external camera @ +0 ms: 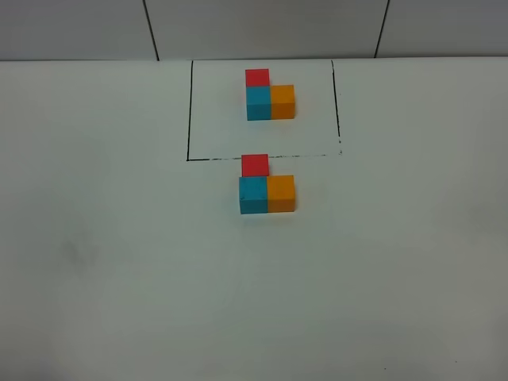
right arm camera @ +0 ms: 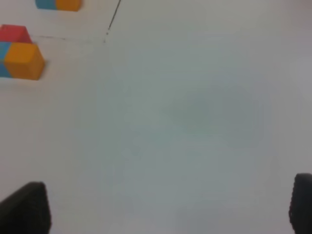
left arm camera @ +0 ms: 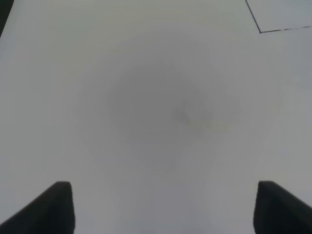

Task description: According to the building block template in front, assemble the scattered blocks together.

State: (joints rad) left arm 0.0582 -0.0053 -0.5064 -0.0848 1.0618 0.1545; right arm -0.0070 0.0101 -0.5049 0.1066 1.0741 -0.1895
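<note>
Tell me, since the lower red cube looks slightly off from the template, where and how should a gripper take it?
Grip the lower red cube across its left and right faces, coming straight down from above. Those two sides are free; its near side meets the cyan-blue cube, so closing front to back would hit that neighbour.

table: smooth matt white, no glare, faint grey smudges. scattered blocks just below the black frame line: matt, evenly coloured red, cyan and orange faces, no sheen; material unclear. template inside the frame: same matt finish. frame line thin, patchy on the near edge. gripper fingertips: matt black.
</note>
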